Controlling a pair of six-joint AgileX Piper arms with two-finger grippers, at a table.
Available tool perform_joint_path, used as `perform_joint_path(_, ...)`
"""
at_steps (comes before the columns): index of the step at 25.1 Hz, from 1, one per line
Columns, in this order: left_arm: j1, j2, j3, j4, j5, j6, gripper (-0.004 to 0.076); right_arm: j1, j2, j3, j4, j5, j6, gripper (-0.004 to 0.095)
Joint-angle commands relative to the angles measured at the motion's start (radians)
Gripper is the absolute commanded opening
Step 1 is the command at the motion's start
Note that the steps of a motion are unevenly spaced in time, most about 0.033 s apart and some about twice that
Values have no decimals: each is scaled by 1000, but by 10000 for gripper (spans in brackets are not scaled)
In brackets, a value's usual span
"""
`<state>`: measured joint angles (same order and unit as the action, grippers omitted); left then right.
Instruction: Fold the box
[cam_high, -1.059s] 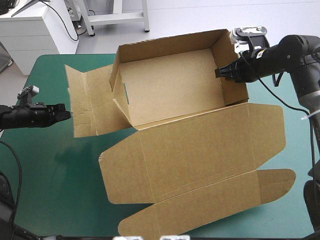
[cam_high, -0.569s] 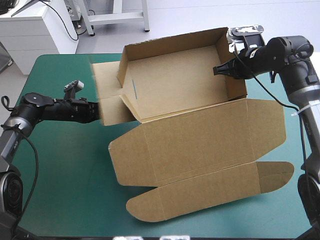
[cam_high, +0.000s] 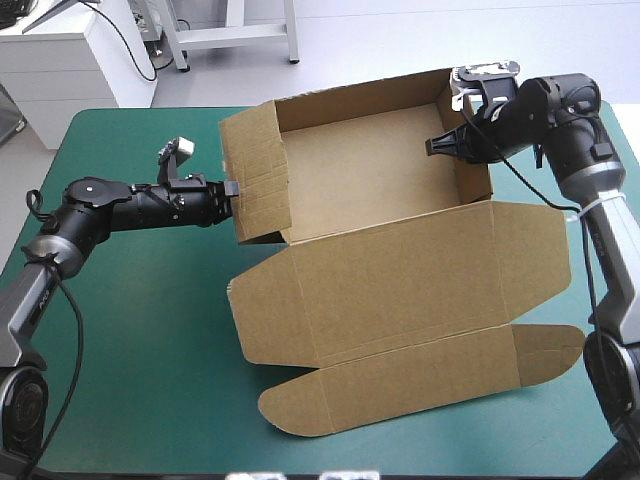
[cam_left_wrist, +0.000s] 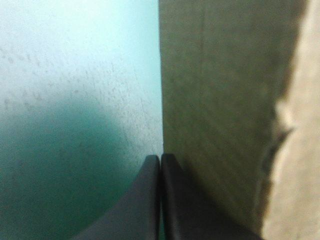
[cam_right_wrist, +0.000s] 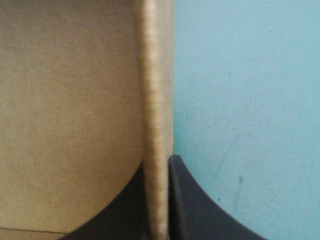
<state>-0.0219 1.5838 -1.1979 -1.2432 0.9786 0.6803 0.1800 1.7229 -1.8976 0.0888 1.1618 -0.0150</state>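
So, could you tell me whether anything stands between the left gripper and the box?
Nothing visible does: the left gripper, fingers shut, sits right against the raised left flap of the box, with only the teal-green cover beside it.

Your left arm (cam_high: 110, 205) comes in low from the left edge of the table (cam_high: 130, 330) and lies almost level, stretched toward the middle with its elbow close to that edge. The left gripper (cam_high: 232, 188) has its black fingers (cam_left_wrist: 142, 200) pressed together into one pointed arch.

Your right arm (cam_high: 565, 105) climbs along the table's right edge, bends near the far right corner and turns its wrist back toward the left edge. The right gripper (cam_high: 436, 146) pinches a wall of the box (cam_high: 380, 170), with one finger (cam_right_wrist: 195, 205) on each face and the fingers all but meeting. The two grippers point at each other, well apart, over the table's far half.
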Motion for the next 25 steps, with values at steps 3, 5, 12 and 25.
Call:
perform_joint_path(3,-6,-46,-51,-77,14,9,0,-3,-50,-30,1,-34,7,-2)
perform_joint_path(5,-6,-46,-51,-78,45,28,106,-3,-50,-30,1,-32,3,-2)
perform_joint_path(12,-6,-46,-51,-149,142,28,514,-3,-49,-30,-24,-30,1,-2)
perform_joint_path(25,-6,-46,-57,-226,213,28,512,-3,-46,-30,-30,-16,7,-2)
